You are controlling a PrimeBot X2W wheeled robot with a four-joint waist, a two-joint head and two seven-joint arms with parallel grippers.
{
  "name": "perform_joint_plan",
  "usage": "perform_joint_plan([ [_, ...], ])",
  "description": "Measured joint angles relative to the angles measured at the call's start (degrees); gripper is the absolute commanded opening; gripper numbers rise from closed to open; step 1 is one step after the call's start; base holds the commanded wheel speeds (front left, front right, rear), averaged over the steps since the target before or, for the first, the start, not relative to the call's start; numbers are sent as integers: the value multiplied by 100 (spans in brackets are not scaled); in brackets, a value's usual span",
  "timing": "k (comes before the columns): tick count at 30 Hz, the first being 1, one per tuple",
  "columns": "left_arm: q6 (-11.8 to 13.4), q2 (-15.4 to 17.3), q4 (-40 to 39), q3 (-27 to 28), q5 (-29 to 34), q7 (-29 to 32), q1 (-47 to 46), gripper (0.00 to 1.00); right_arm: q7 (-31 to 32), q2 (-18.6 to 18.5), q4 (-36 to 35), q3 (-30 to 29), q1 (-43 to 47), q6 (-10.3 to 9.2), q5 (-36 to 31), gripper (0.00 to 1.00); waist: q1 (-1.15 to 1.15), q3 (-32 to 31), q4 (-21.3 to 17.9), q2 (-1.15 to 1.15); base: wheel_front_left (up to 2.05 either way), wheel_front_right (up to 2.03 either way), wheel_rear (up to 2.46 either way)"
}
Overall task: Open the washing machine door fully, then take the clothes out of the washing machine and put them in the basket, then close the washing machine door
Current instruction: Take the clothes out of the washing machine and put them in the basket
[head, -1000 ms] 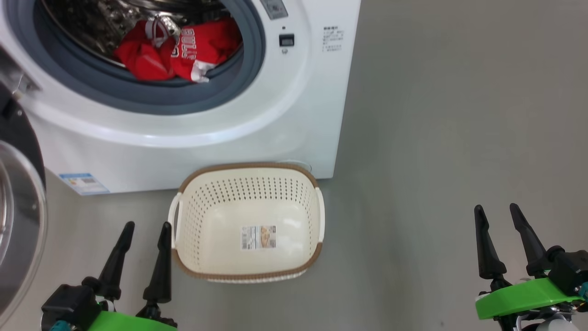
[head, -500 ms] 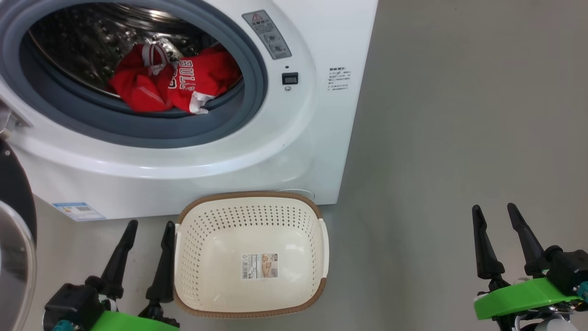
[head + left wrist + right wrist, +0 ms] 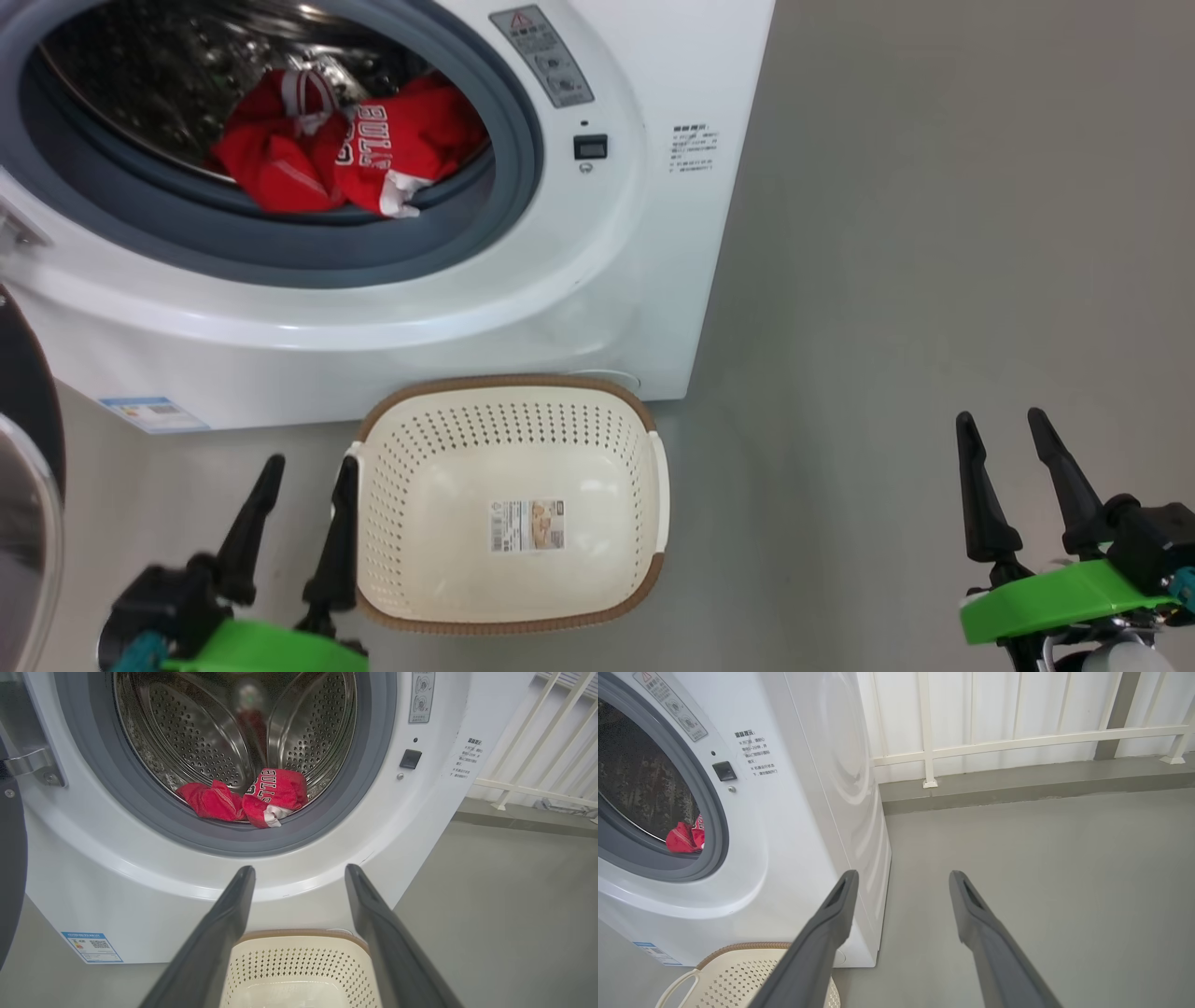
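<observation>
Head view: washer [image 3: 597, 280] at top left, door [image 3: 26, 448] swung open and cut off by the left edge, black rim and glass showing. Clothes [image 3: 345, 149] are a red heap at the bottom of the drum, lying against the grey gasket [image 3: 280, 261], with "BULLS" lettering readable. Basket [image 3: 504, 382] sits on the floor [image 3: 887, 280] right against the washer's front. It holds no clothes, just a sticker [image 3: 527, 525] on its bottom. Left gripper [image 3: 311, 462] is at lower left, fingers apart, nothing between them, right finger just beside the basket's left rim. Right gripper [image 3: 998, 416] is at lower right, fingers apart, holding nothing, well clear of basket and washer.

Left wrist view: left gripper [image 3: 300, 869] points at the washer front below the opening, fingers spread and empty. Clothes [image 3: 261, 795] are low in the steel drum [image 3: 196, 742], at the gasket lip. Basket [image 3: 299, 963] is directly below, between the fingers. Door edge [image 3: 10, 858] and hinge [image 3: 30, 763] are at left, blue label [image 3: 91, 946] at the lower corner.

Right wrist view: right gripper [image 3: 902, 873] is spread, empty, over bare floor beside the washer's right side. A sliver of clothes [image 3: 684, 836] shows in the opening, the basket [image 3: 738, 970] is at bottom left, and there is a white railing [image 3: 1017, 742] behind.
</observation>
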Motion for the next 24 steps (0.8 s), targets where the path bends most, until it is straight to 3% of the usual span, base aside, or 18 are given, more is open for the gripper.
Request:
perform_joint_plan([
  [11,0,14,1447,11,243,0,-1931,100,0,-1,-29,186,-445,0,46,100,0,563,-108,0,0,0,0],
  [24,0,468,3187,172,369,0,-4492,100,0,-5,-122,375,-876,0,233,100,0,1490,-564,0,0,0,0],
])
